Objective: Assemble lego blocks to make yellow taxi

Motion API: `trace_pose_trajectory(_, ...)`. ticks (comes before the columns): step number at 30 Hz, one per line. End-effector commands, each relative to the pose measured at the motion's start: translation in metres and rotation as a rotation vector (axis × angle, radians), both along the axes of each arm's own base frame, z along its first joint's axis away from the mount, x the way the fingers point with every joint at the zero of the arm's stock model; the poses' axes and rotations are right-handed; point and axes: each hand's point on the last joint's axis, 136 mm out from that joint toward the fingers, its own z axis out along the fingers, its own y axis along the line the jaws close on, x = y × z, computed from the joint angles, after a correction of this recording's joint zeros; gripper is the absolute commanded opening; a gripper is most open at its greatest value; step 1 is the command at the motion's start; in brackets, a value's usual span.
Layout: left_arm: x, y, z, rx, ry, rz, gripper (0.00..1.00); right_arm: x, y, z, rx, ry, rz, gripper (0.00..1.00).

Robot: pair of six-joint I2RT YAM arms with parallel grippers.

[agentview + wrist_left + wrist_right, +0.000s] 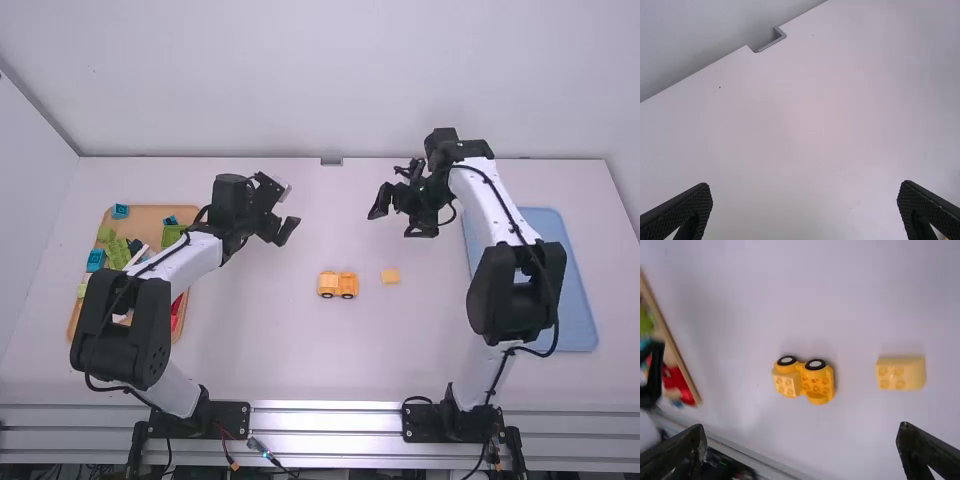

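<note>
Jaws apart, the left gripper and right gripper are hovering as a part-built taxi is sitting on the table, one block riding its wheeled base, a loose block nearby seemingly awaiting fitting

White rectangular tabletop. On L side: tan rectangular wooden tray, w/ teal plastic block in far L corner & red plastic block toward near R. Mid-table: yellow wheeled plastic base, w/ pale yellow plastic block on its L end. Near it, to R: loose yellow plastic block. On R side: light-blue rectangular tray.
</note>
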Motion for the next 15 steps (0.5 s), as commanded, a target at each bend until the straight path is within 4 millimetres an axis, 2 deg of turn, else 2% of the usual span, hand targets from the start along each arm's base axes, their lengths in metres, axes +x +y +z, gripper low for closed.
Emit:
trace_pose_trajectory(1,-0.001,0.003,0.004,0.021,-0.021,-0.007,0.99,-0.004,0.014,0.009,0.088,-0.272,0.45,1.0)
trace_pose_trajectory(4,-0.002,0.003,0.004,0.029,-0.023,-0.015,0.99,-0.014,0.03,0.019,0.198,-0.359,0.591,0.99)
trace_pose_trajectory(7,-0.002,0.001,0.004,0.029,-0.023,-0.021,0.99,-0.007,0.033,0.019,0.191,-0.449,0.669,0.99)
trace_pose_trajectory(9,-0.002,0.002,0.004,0.03,-0.025,-0.017,0.99,0.019,0.031,0.014,0.091,-0.589,0.743,0.99)
trace_pose_trajectory(14,0.001,0.004,0.006,0.026,-0.036,-0.009,0.99,0.064,0.002,0.002,-0.188,-0.692,0.75,0.99)
trace_pose_trajectory(15,0.001,0.003,0.007,0.026,-0.04,-0.011,0.99,0.073,0.002,0.005,-0.209,-0.729,0.746,0.99)
